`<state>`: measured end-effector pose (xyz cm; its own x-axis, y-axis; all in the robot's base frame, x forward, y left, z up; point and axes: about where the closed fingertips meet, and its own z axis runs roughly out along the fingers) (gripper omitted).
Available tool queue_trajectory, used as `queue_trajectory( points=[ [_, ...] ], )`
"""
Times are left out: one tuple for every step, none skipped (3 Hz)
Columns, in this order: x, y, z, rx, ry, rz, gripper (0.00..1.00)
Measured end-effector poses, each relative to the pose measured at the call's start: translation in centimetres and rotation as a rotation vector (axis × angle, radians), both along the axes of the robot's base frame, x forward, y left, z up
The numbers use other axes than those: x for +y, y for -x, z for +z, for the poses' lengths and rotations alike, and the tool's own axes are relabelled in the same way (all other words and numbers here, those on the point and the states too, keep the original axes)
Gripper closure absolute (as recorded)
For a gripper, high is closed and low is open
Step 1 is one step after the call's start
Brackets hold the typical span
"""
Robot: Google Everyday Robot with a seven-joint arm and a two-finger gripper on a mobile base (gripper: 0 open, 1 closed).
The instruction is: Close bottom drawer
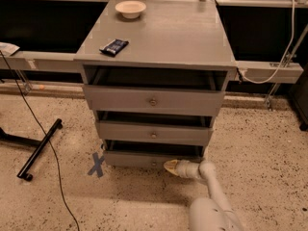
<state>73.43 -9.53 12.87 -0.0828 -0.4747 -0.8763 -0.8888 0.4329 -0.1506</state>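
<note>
One raised camera faces the cabinet (159,37) front, gripper (169,166) at bottom drawer (132,159).

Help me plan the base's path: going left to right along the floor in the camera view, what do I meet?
Black stand leg → blue X mark → gripper, at the front of the bottom drawer.
</note>
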Motion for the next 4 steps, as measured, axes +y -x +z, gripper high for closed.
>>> queue_trajectory(
  points=[
    [1.5, -1.0, 0.3, -0.025, -0.019, -0.003, 1.0],
    [2.8, -2.6, 0.7, -0.052, -0.024, -0.03, 1.0],
    [3.2, -3.5, 0.7, -0.06, -0.023, -0.056, 1.0],
    [2.7, -4.1, 0.7, -0.064, -0.025, -0.087, 1.0]
  ],
)
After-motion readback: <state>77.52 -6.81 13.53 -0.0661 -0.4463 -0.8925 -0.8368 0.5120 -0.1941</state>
